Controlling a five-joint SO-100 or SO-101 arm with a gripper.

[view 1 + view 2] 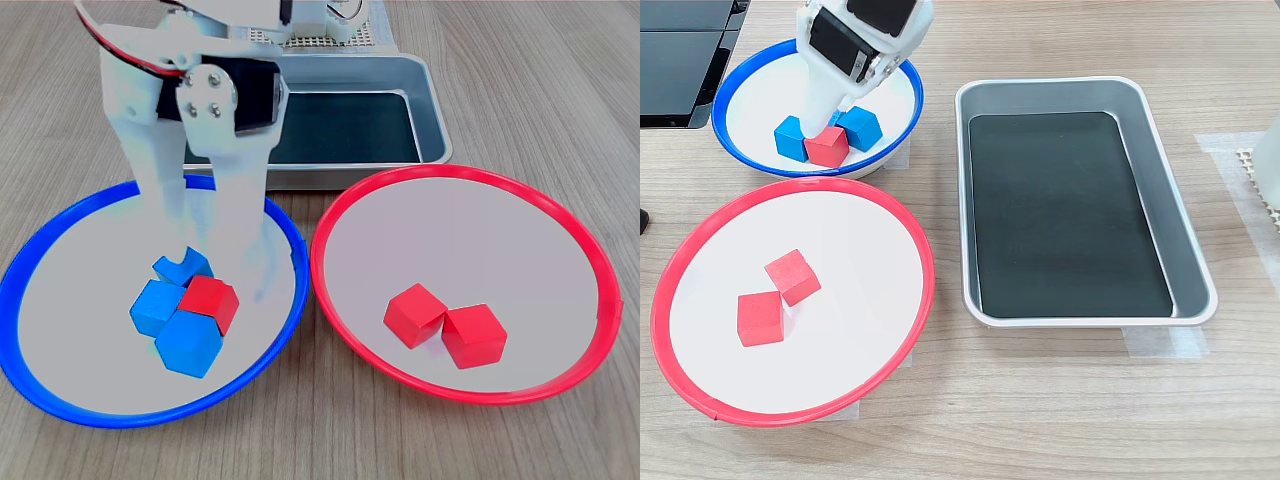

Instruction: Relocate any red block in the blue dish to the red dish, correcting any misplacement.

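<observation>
Red block (211,302), small matte cube, wedged among blue cubes (186,343)

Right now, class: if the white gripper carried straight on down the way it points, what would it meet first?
Probably the cluster of blocks in the round blue-rimmed dish: the gripper points down at a small blue cube beside the red cube. Depth is unclear.

first exterior view | blue dish (40,380) left, red dish (570,240) right | tray (430,110) behind
</observation>
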